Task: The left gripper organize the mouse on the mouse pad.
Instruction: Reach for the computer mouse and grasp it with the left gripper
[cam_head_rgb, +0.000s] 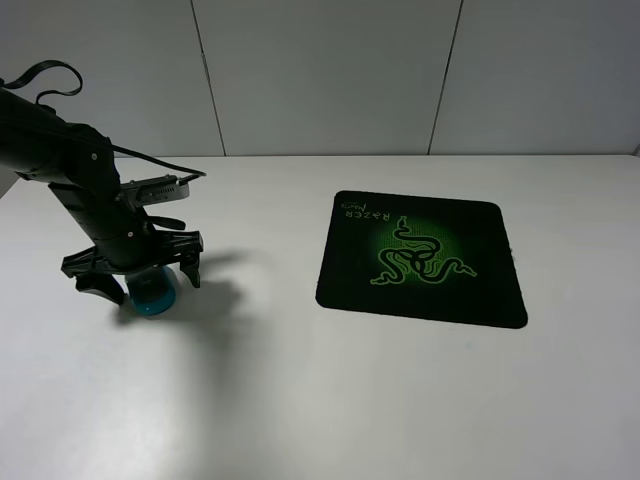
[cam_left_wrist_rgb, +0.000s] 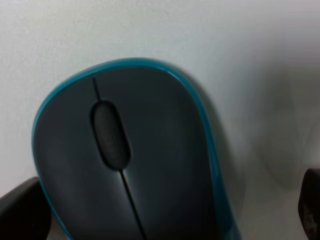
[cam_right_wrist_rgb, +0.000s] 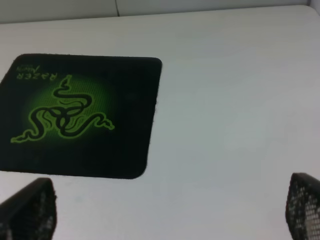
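Observation:
The mouse, dark grey on top with teal sides, lies on the white table at the far left. My left gripper is lowered over it, open, with one finger on each side. In the left wrist view the mouse fills the frame. One fingertip sits close against its side and the other fingertip stands apart from it. The black mouse pad with its green snake emblem lies flat well to the right of the mouse. My right gripper is open and empty, looking at the mouse pad.
The white table spreads between mouse and pad with nothing on it. A grey panelled wall runs behind the table's back edge. The right arm does not show in the exterior view.

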